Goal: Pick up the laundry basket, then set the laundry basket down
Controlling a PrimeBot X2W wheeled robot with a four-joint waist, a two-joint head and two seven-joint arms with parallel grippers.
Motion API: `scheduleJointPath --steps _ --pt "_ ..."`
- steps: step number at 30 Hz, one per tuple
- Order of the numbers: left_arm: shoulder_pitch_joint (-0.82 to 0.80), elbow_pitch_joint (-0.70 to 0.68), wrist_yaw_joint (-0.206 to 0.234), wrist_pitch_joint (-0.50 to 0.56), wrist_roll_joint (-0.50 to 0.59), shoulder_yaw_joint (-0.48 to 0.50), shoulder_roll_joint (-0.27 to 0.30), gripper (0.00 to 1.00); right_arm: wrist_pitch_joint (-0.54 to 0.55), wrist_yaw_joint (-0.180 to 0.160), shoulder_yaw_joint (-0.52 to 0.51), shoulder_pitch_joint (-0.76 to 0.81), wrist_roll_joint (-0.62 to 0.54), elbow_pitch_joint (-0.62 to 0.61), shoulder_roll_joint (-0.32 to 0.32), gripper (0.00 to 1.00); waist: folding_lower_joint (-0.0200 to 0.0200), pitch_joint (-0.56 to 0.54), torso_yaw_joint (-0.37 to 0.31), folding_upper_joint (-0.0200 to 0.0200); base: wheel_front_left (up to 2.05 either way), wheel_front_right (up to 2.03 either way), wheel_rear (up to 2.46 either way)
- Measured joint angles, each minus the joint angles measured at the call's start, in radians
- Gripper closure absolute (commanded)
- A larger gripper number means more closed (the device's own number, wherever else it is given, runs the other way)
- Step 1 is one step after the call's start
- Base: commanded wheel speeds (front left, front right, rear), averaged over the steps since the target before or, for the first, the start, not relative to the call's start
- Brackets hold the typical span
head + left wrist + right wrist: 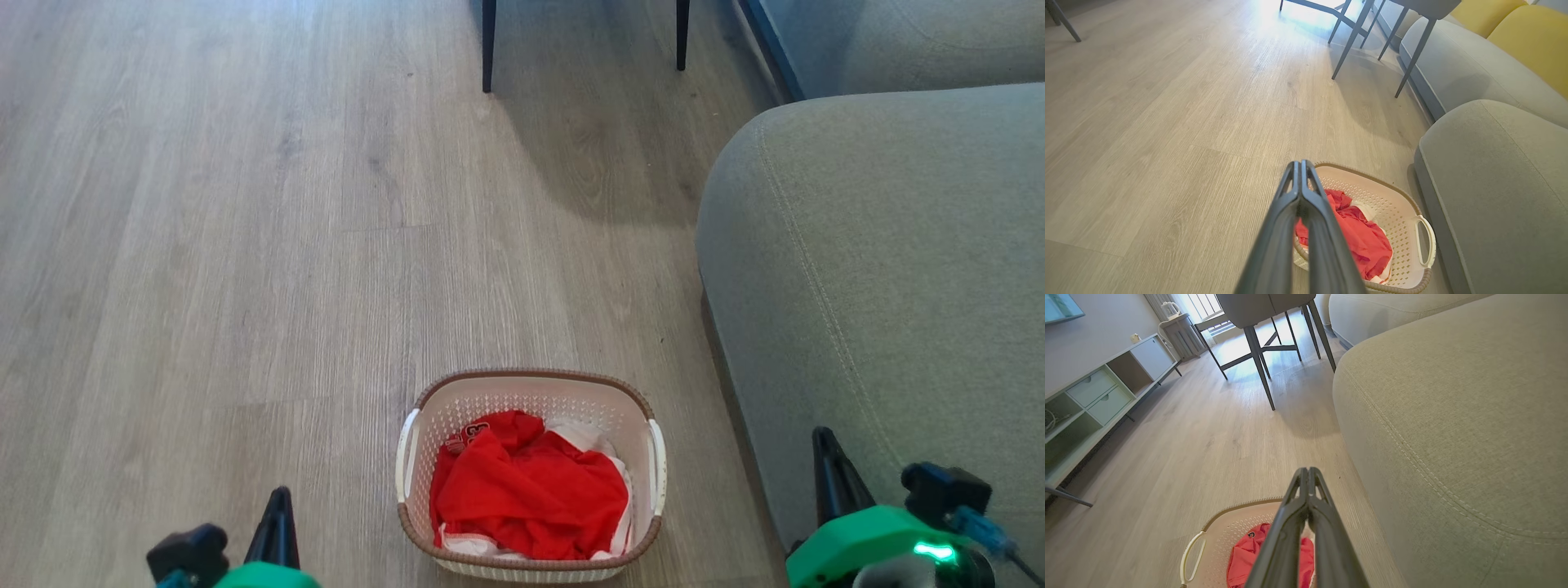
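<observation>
While the small cream-white perforated plastic laundry basket (522, 404) with its brown woven-look rim stands flat on the pale wood-plank floor (245, 245), just beside the grey fabric sofa (882, 286), I have both arms low, one on either side of it and apart from it. My left gripper (280, 496) has its two dark fingers pressed together on nothing; the left wrist view shows them closed tip to tip, with the basket just past them. My right gripper (820, 437) is likewise pinched together and empty, in front of the sofa's arm. The red and white clothes (531, 490) lie heaped inside, below the rim.

This scene fits two stages: the basket waiting to be lifted, or the basket set down and let go. I cannot tell which. Either way, I judge that good handling here hangs on the white side handles (406, 453). A hold on both at once would carry the load level. The right side has little room, since the sofa sits near that handle, so that arm wants slow, narrow moves.
</observation>
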Motion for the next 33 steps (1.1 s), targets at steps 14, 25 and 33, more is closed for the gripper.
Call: scheduleJointPath --steps 14,25,33 --pt "-0.029 0.005 -0.031 0.042 -0.165 0.028 -0.002 1.0 0.035 0.0 -0.02 -0.023 0.175 0.006 -0.004 1.0 0.0 0.005 0.001 0.0 0.0 0.0 0.0" --pt "-0.043 0.008 -0.052 0.07 -0.274 0.051 -0.005 1.0 0.06 0.0 -0.029 -0.025 0.291 0.011 -0.005 1.0 0.0 0.008 0.002 0.0 0.0 0.0 0.0" --pt "-0.071 0.011 -0.065 0.089 -0.36 0.068 -0.007 1.0 0.08 0.0 -0.039 -0.045 0.383 0.013 -0.006 1.0 0.0 0.01 0.003 0.0 0.0 0.0 0.0"
